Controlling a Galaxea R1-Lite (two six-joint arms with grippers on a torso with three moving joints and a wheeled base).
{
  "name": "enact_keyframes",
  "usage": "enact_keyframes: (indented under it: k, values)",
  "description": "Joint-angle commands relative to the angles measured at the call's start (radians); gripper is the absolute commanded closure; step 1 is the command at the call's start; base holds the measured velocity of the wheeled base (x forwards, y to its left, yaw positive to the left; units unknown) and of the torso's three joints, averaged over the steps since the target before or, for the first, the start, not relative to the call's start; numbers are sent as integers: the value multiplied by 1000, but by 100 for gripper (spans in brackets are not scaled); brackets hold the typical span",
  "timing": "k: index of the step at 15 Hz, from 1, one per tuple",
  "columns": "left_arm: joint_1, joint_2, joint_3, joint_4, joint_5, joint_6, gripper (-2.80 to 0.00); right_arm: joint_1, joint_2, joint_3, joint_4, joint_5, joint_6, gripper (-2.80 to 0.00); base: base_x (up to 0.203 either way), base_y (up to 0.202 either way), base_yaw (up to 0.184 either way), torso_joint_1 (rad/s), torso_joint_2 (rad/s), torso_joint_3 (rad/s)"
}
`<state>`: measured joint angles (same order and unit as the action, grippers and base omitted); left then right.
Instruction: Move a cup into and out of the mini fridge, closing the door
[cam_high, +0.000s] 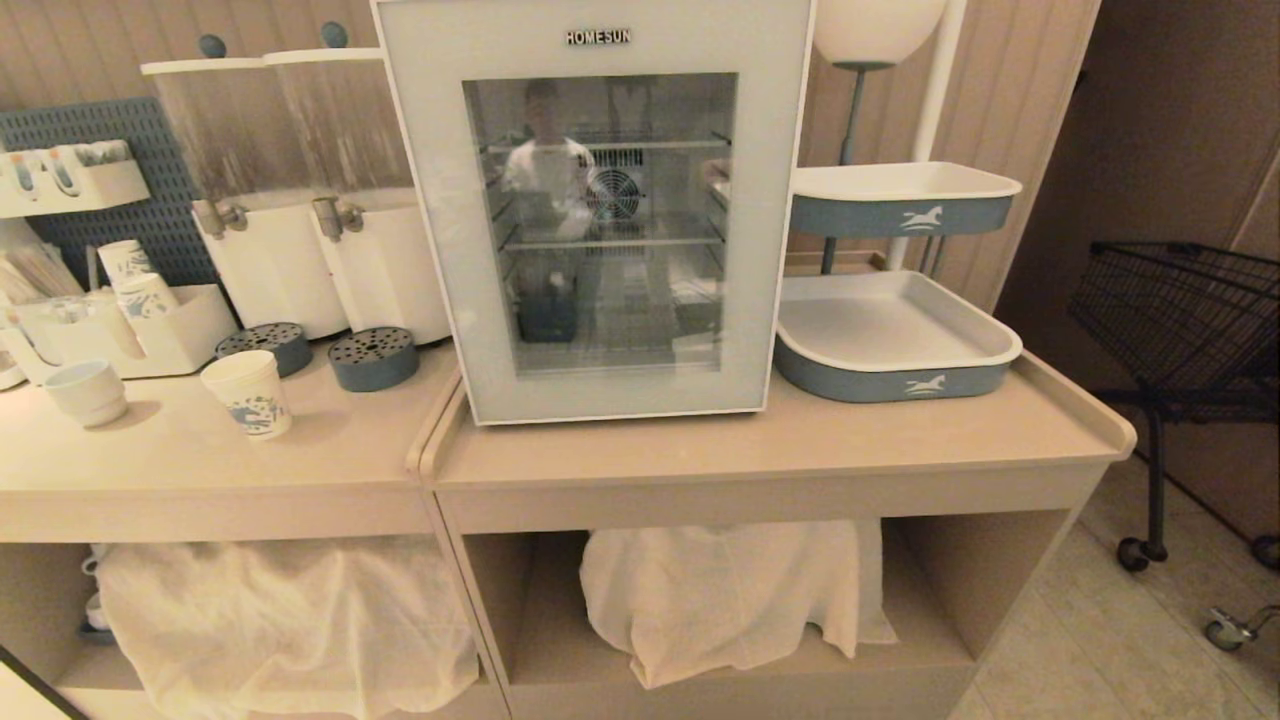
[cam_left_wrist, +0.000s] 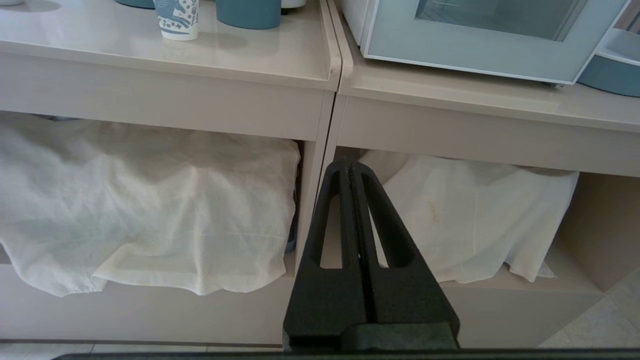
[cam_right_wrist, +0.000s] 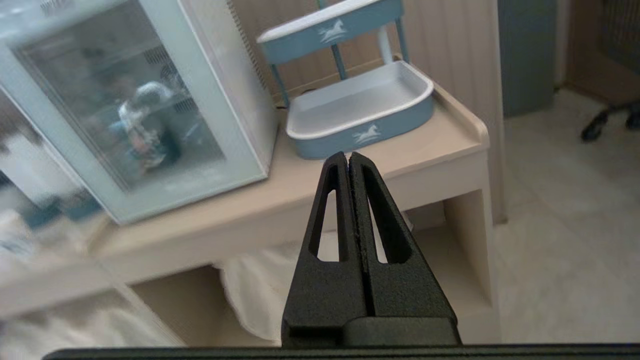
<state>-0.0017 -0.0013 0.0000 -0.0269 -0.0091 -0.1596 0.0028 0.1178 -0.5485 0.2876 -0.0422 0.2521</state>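
Cup (cam_high: 247, 393) of white paper with a blue printed pattern and a rolled rim stands upright on the bench (cam_high: 700, 450), mouth up, its long axis vertical, well to the left of the fridge (cam_high: 600, 210) and apart from it. Just left of this cup sits a plain white rounded cup (cam_high: 88, 391). The fridge is a white box standing upright, facing forward; its door (cam_high: 440, 230), a clear glass pane in a wide pale frame lettered HOMESUN, is shut flush, with wire shelves and a round rear fan visible through the glass. Right of the fridge rests a smooth blue-and-white tray (cam_high: 893, 372) with rounded corners. Below the fridge, crumpled white cloth (cam_high: 730, 590) fills the bench's open shelf. Left tool (cam_left_wrist: 351, 167) is pressed together, empty, low before that shelf. Right tool (cam_right_wrist: 348, 159) is likewise pressed together, empty, off the fridge's right front corner.
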Motion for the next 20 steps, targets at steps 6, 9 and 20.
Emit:
enact_keyframes:
  k: [6, 9, 20]
  values:
    - [0, -3, 40, -1, 0, -1, 0, -1, -114, 556, -349, -17, -235, 0, 0, 0, 0, 0, 0, 0]
    - [0, -3, 40, -1, 0, -1, 0, -1, -112, 448, -41, 59, -297, 0, 0, 0, 0, 0, 0, 0]
    - [0, -3, 40, -1, 0, 6, 0, -1, -115, 437, -31, 82, -312, 0, 0, 0, 0, 0, 0, 0]
